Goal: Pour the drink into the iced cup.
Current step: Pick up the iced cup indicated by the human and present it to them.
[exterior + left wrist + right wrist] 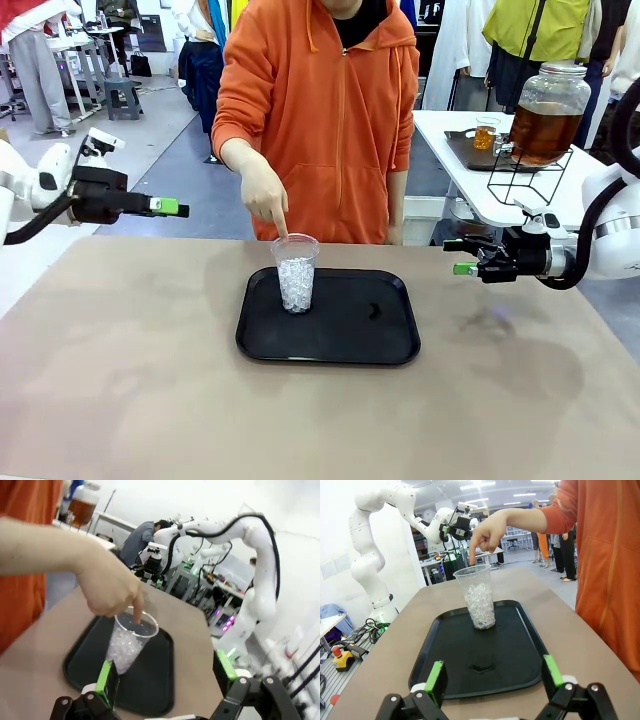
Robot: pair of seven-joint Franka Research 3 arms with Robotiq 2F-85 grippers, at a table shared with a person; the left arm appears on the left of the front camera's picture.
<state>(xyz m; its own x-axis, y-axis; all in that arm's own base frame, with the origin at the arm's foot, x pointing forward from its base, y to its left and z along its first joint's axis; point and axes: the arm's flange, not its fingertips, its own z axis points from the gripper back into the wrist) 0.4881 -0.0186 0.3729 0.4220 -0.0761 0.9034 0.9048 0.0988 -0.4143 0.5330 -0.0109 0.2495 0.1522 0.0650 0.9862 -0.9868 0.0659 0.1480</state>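
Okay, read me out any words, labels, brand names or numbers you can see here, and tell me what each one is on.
No text can be read anywhere.
Iced cup: clear, no print.
Tray: plain black, no label.
Drink jar: no label visible.
Hoodie: plain orange, no logo visible.
Pale sheets on the wall: too blurred to read.

Left wrist view: left gripper finger bases cut by bottom edge; one green pad overlaps the foot of the iced cup. Person's forearm runs off the frame on that pad's side. Drink jar, far ahead, blurred. Right wrist view: dark mark on the tray, just ahead of the right gripper, too small to identify. Index finger at the cup rim: contact cannot be told.
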